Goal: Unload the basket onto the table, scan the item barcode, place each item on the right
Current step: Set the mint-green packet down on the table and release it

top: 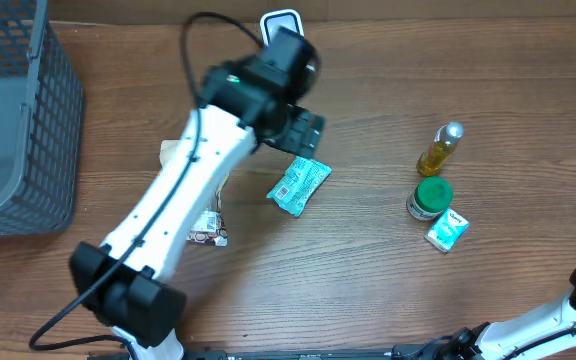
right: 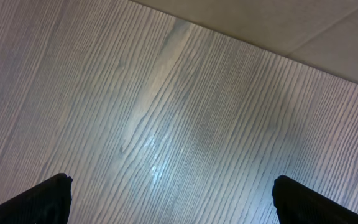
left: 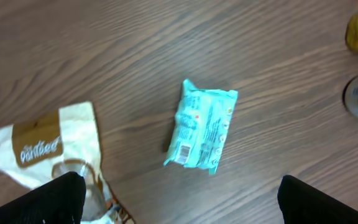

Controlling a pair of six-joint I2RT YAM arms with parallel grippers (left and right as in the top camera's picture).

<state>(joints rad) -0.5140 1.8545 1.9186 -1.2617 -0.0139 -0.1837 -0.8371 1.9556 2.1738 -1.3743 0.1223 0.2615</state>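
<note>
Left gripper (left: 179, 190): I saw its jaws spread wide, holding nothing, hovering above the packet (left: 201, 126).
Packet: teal, lay flat on the table (top: 368, 280) with a white label patch up, apart from both fingers, near a beige bag (left: 42, 146).
Right gripper (right: 173, 196): jaws wide apart, empty, over the wood.

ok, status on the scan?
Left hand open, empty, above the teal packet. Right hand open, empty, over bare table. Packet lies flat; cream pouch beside it, apart.
</note>
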